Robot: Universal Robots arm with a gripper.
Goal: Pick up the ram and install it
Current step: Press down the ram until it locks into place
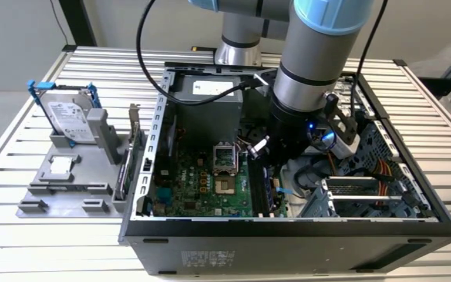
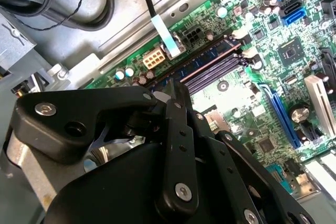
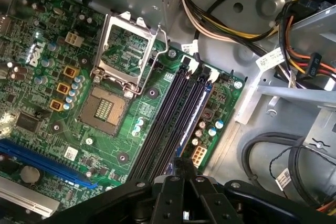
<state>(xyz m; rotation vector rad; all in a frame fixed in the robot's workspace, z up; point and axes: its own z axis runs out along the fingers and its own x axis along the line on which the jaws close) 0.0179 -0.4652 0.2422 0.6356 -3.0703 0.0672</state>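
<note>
Hovering inside the open computer case (image 1: 288, 226), the end effector (image 3: 181, 190) sits right over the ram (image 3: 195, 113), already standing in its motherboard slot; whether its fingers grip the stick, I cannot tell, so seating looks near-complete.

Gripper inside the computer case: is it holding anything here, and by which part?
The gripper sits low over the memory slots, at the end of a blue ram stick standing in one slot. Whether its jaws clamp that end cannot be told.
</note>
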